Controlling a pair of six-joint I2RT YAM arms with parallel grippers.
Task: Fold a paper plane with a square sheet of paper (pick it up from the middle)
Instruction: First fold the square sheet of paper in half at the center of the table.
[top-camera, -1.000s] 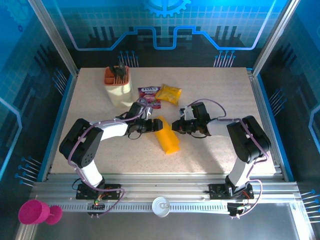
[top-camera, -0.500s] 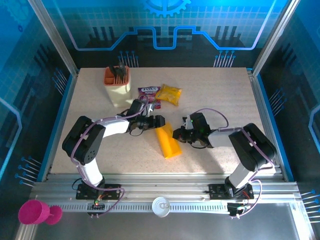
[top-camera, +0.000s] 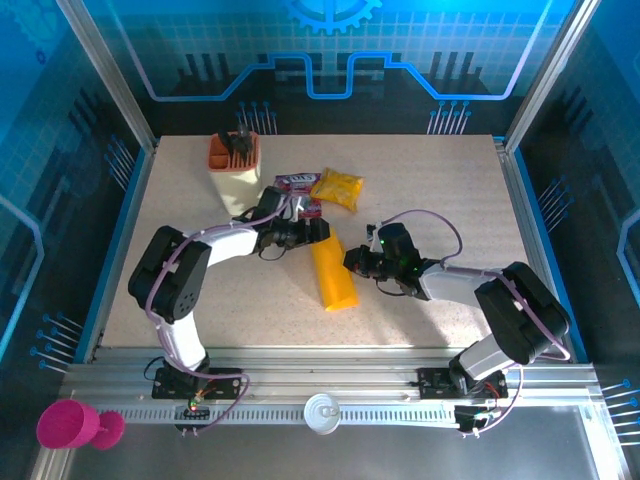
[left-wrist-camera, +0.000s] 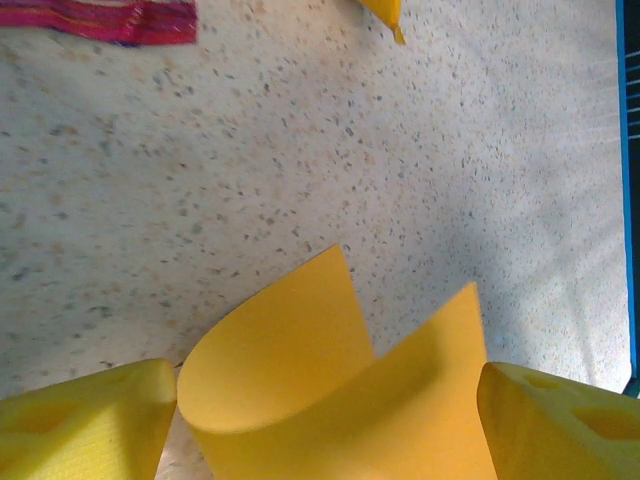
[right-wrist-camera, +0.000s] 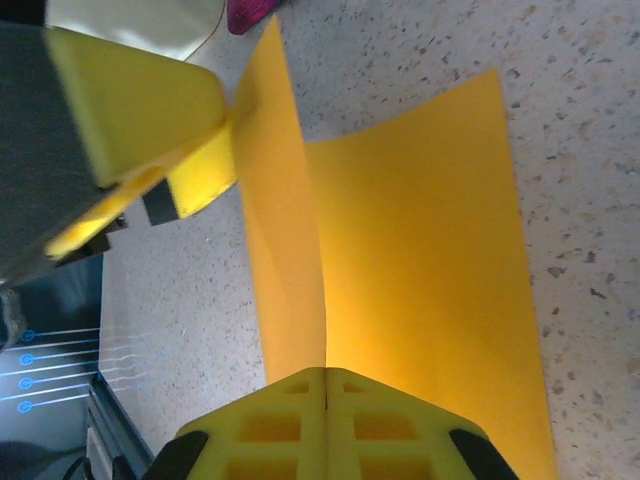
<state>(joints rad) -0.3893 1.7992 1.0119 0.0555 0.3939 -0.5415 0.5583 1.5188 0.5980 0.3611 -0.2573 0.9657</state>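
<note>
The square sheet of paper (top-camera: 334, 272) lies curled on the worktop (top-camera: 430, 190). We see the right pincer (right-wrist-camera: 326, 382) pinched onto its raised fold and the left pincer (top-camera: 318, 232) spread astride its far end. The cream holder (top-camera: 240, 185) behind carries something dark.

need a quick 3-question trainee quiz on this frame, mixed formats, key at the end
1. True or false: the left fingers stand open with the curled square sheet of paper between them.
2. The right fingers are: A) wide open; B) shut on the sheet's raised flap; C) shut, holding nothing.
3. Short answer: in the top view, which two packets lie just beyond the sheet's far end?

Key
1. True.
2. B.
3. The purple-red packet and the yellow snack bag.
</note>
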